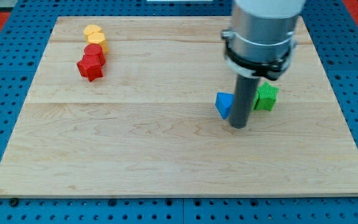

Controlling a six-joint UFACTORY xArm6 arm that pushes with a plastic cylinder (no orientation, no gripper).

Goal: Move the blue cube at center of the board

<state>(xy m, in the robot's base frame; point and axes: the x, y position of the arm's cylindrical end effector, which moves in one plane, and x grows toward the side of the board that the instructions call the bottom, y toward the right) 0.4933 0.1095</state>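
Observation:
A blue block (224,104), wedge-shaped and not the task's blue cube, lies right of the board's middle. My tip (238,126) is at the end of the dark rod, touching or very close to the blue block's right side, a little below it. The rod hides part of the blue block. A green block (266,97) lies just right of the rod.
At the board's upper left stand a yellow heart-shaped block (95,35), a red round block (94,52) and a red star-shaped block (90,67), close together in a column. The wooden board (135,149) lies on a blue pegboard surface.

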